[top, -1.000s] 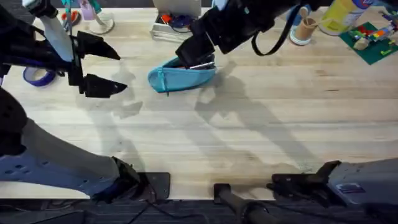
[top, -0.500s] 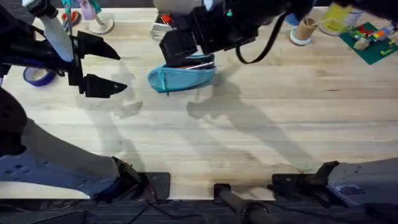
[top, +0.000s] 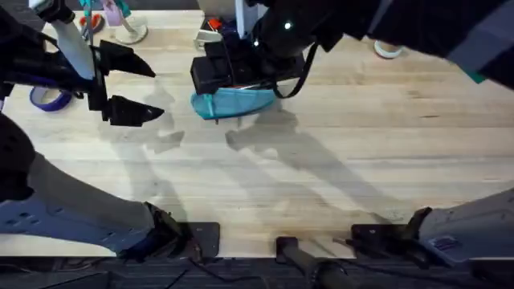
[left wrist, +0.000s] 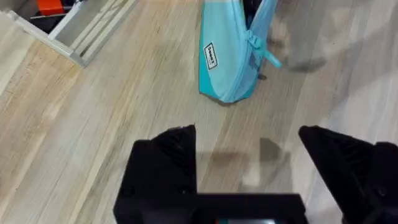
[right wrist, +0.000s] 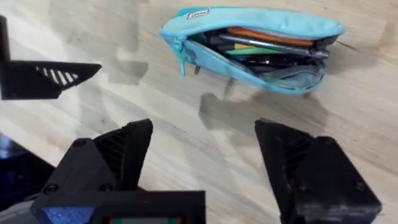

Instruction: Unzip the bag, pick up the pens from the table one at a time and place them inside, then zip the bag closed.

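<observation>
The teal-blue bag point(top: 234, 102) lies on the table point(top: 337, 160) at the back centre, its zipper open. Several pens point(right wrist: 267, 45), orange, grey and dark, lie inside the bag point(right wrist: 249, 78), with the zipper pull point(right wrist: 181, 59) at one end. My right gripper point(right wrist: 205, 127) hovers open and holds nothing; from overhead the right gripper point(top: 207, 79) sits above the bag's left end. My left gripper point(top: 157, 92) stands open to the left of the bag and apart from it. The left gripper point(left wrist: 247, 132) faces the bag's end point(left wrist: 227, 56).
A purple tape roll point(top: 48, 99) lies at the far left behind my left arm. A white tray point(top: 215, 34) and orange-handled scissors point(top: 92, 22) sit along the back edge. The front half of the table is bare wood.
My right arm has swung left across the bag and now hangs over its left end. The left arm and the bag have not moved.
</observation>
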Robot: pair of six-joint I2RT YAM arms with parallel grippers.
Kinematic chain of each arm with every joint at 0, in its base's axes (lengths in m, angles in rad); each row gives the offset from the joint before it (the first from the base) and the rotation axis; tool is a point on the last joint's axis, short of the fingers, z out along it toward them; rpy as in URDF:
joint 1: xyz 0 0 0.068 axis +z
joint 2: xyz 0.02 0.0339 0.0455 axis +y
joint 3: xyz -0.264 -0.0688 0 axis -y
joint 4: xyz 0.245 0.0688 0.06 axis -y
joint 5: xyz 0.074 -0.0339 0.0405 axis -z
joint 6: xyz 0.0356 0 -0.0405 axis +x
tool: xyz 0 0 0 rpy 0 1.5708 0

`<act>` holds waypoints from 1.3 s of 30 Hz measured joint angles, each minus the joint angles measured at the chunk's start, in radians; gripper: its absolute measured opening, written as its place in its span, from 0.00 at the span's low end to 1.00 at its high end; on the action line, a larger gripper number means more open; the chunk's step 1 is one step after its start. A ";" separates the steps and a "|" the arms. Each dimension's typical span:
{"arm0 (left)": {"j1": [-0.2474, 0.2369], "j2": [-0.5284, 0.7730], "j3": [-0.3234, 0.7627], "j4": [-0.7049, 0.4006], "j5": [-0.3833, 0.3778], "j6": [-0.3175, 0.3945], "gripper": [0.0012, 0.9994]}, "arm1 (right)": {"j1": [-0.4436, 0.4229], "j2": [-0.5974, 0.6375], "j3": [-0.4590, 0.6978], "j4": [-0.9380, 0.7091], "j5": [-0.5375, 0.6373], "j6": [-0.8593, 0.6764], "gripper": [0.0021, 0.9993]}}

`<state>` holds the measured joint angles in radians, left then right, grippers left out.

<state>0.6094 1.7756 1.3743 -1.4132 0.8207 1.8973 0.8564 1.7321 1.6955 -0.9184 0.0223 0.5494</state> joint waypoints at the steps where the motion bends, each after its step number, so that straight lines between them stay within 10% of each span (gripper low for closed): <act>1: 0.000 0.000 0.000 0.000 0.000 0.000 1.00 | 0.007 0.000 0.000 0.001 0.015 0.008 1.00; 39: 0.000 0.000 0.000 0.000 0.000 0.000 1.00 | 0.106 0.216 -0.001 0.179 0.114 0.162 1.00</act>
<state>0.6094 1.7756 1.3743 -1.4132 0.8207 1.8973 0.9623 1.9483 1.6947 -0.7397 0.1364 0.7109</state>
